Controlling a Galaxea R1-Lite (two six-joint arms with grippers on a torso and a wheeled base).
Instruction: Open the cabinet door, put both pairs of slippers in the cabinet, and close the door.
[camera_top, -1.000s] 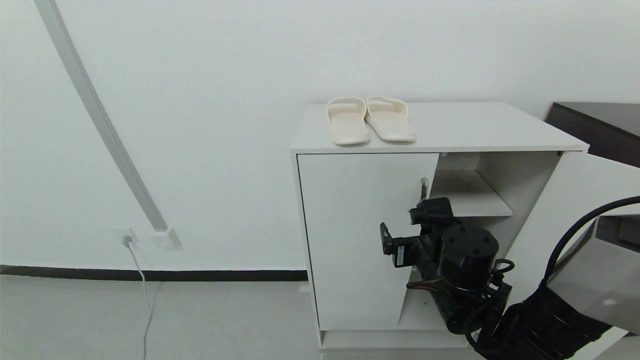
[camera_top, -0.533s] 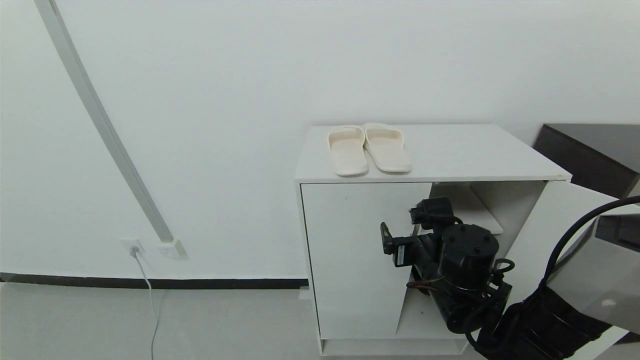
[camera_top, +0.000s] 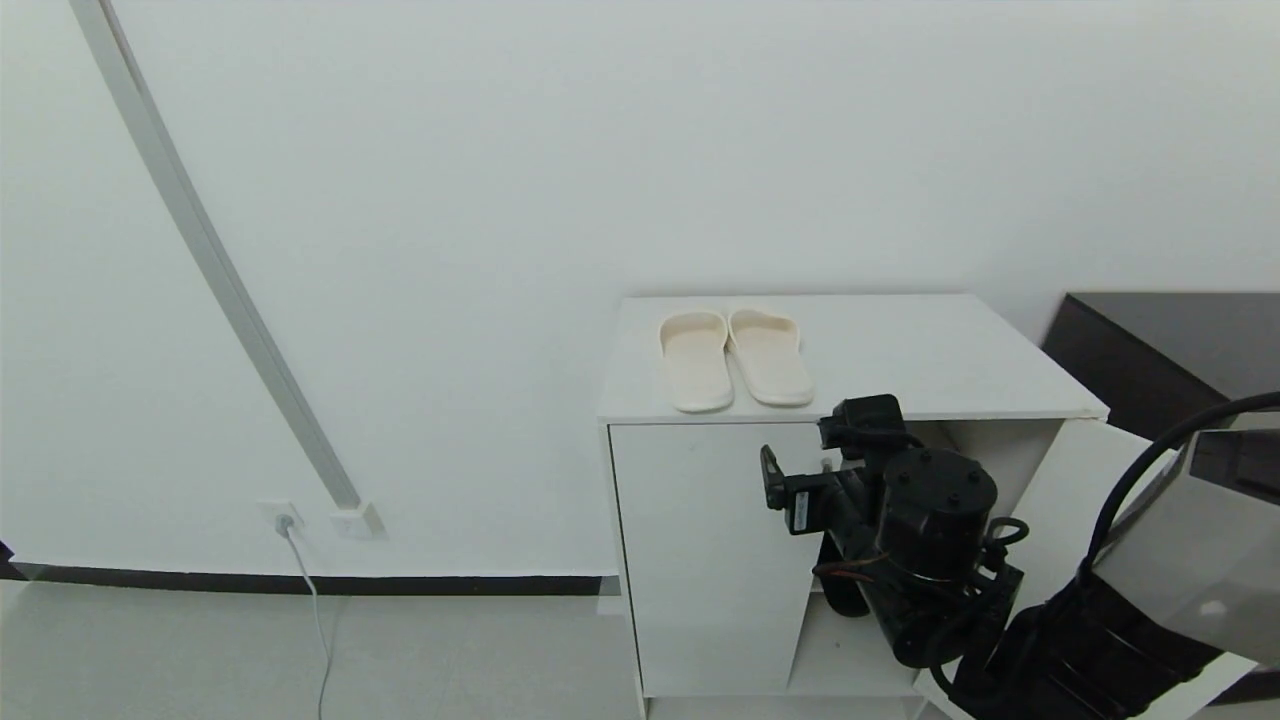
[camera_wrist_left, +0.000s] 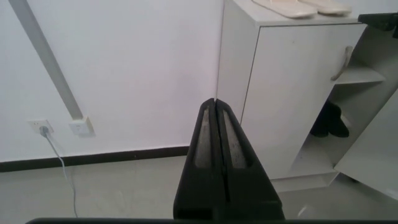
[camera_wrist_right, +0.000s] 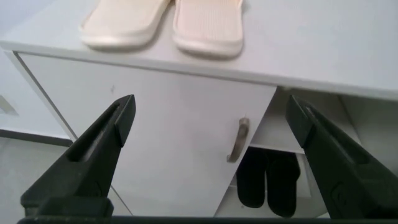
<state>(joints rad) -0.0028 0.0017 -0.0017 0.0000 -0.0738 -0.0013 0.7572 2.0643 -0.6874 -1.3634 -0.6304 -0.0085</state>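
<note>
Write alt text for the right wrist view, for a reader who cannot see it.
The open right gripper faces a white cabinet with cream slippers lying on top. Beside its shut door, black slippers stand inside the cabinet under a shelf.

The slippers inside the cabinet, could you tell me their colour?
Black slippers; right wrist view shows them best.

No readable text; print on the right arm's (camera_top: 935, 540) small sticker (camera_top: 800, 511) too tiny.
</note>
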